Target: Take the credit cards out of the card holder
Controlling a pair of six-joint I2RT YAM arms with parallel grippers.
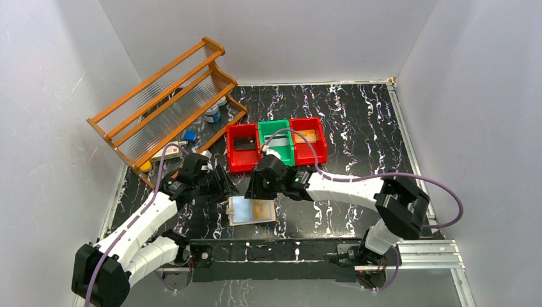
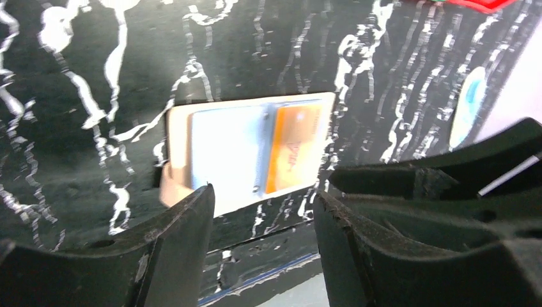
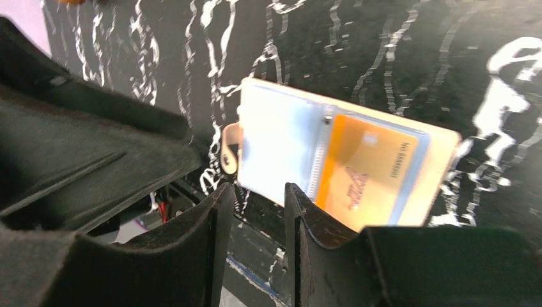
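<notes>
Left jaws half open, right jaws narrowly parted, both empty, hover just short of the open card holder (image 3: pixel 323 153) lying flat on the surface (image 3: pixel 396 45): best pin its empty sleeve (image 3: pixel 275 144) and draw the orange-gold credit card (image 3: pixel 371 173) straight out.

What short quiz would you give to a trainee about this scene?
1. True or false: the card holder lies open on the table.
2. The card inside its sleeve is: A orange, B green, C black.
3. Fill in: the middle bin of the row is ____.
Key: 1 true; 2 A; 3 green.
</notes>
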